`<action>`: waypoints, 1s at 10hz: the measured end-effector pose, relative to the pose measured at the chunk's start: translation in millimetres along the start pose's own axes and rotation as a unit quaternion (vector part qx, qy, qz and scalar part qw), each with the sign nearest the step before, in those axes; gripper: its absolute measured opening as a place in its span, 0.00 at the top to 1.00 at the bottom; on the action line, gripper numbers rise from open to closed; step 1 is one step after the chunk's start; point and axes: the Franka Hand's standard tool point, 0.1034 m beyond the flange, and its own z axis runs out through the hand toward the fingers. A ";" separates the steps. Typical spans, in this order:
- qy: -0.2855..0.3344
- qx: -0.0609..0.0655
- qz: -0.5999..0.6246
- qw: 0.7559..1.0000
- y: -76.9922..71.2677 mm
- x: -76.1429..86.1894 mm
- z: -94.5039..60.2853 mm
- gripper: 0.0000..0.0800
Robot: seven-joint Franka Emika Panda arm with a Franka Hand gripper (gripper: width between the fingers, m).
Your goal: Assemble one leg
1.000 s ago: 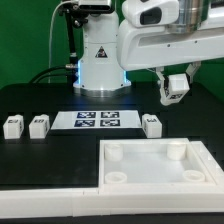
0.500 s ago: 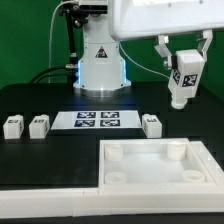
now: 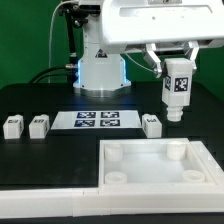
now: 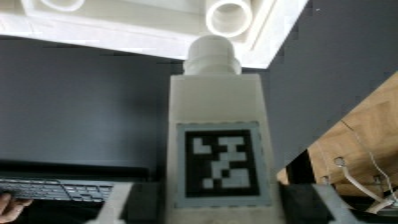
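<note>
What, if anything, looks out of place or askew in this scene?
Nothing stands out. The tool holds one leg about upright in the air. The three loose legs and the white tray sit tidy on the table.

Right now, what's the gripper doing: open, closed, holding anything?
Gripper: closed on the leg, which it holds upright in the air.
</note>
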 end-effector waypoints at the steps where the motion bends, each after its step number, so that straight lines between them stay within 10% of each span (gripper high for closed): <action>1: -0.001 0.001 0.000 1.000 -0.6 -1.2 2.0 0.64; 10: -0.023 0.012 0.020 0.999 -19.8 -12.1 74.3 0.64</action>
